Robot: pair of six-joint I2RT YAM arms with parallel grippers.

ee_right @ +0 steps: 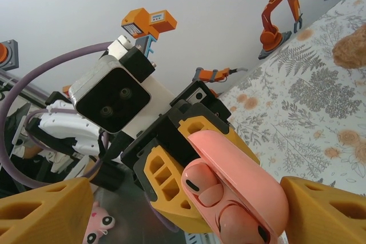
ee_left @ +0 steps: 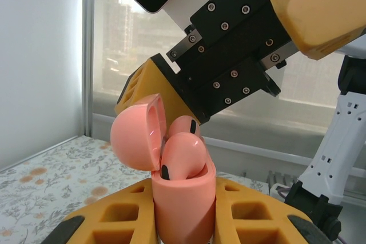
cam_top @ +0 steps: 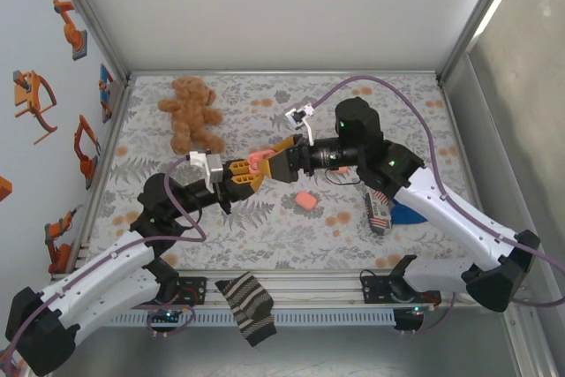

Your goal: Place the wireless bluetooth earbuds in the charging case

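My left gripper is shut on the pink charging case, held upright above the cloth with its lid swung open. Two salmon-pink earbuds sit in its open top, heads sticking out; the right wrist view shows them side by side under the lid. My right gripper meets the case from the opposite side. It is open, its orange fingers spread wide to either side of the case, holding nothing.
A second pink case lies on the floral cloth below the grippers. A teddy bear sits at the back left. A striped item and something blue lie under the right arm. A sock hangs over the front edge.
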